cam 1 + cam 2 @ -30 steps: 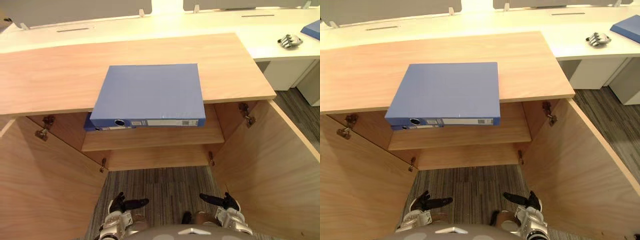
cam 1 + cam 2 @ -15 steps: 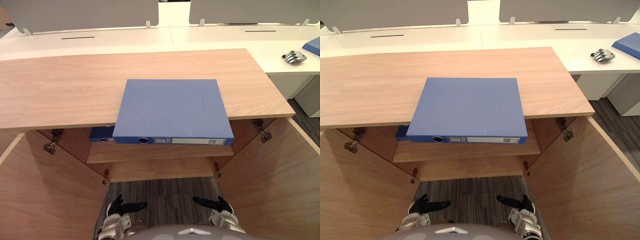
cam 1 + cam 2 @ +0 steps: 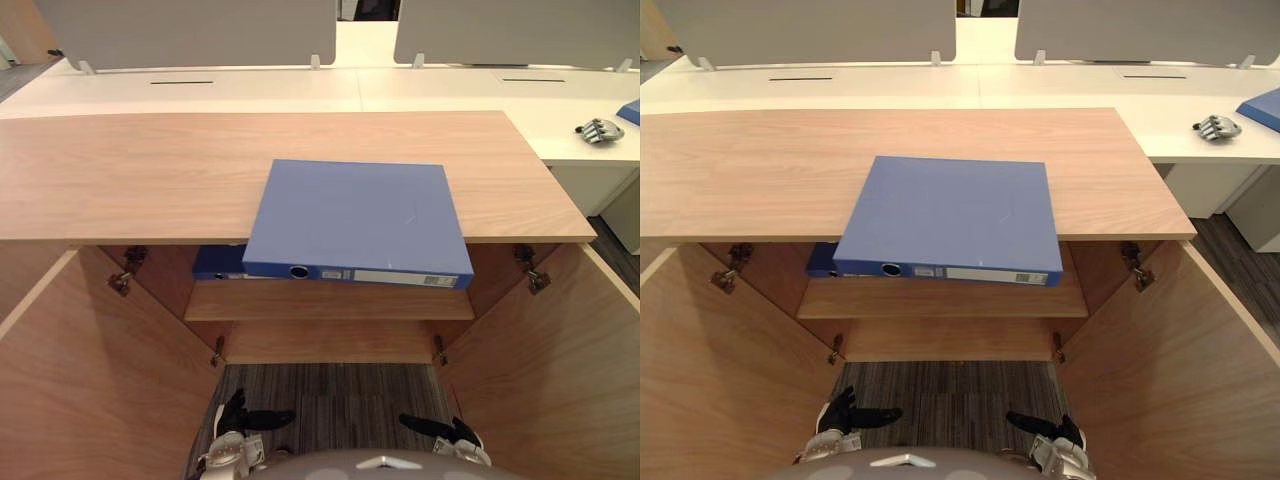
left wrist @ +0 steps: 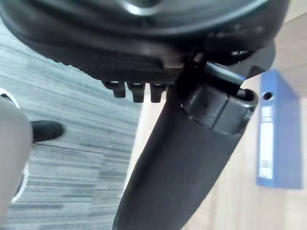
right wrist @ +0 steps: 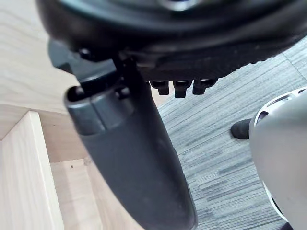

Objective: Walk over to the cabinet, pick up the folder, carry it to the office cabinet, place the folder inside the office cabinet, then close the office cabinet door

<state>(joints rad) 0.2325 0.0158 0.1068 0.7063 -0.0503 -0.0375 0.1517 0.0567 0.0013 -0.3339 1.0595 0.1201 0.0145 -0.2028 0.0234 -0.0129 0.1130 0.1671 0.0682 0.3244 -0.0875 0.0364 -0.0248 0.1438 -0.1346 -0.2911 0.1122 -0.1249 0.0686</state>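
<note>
Folder overhangs cabinet top; left wrist view perhaps shows its spine.

Cabinet top: light wood grain, matt, smooth. Folder: smooth blue cover, faint sheen. Floor: grey ribbed carpet, rough. Door hinge: bare metal.

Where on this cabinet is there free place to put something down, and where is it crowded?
The cabinet top is bare left of the folder, to its left edge; a narrower strip lies between the folder and the right edge. On the shelf inside, a second folder crowds the left; its front right looks free.
</note>
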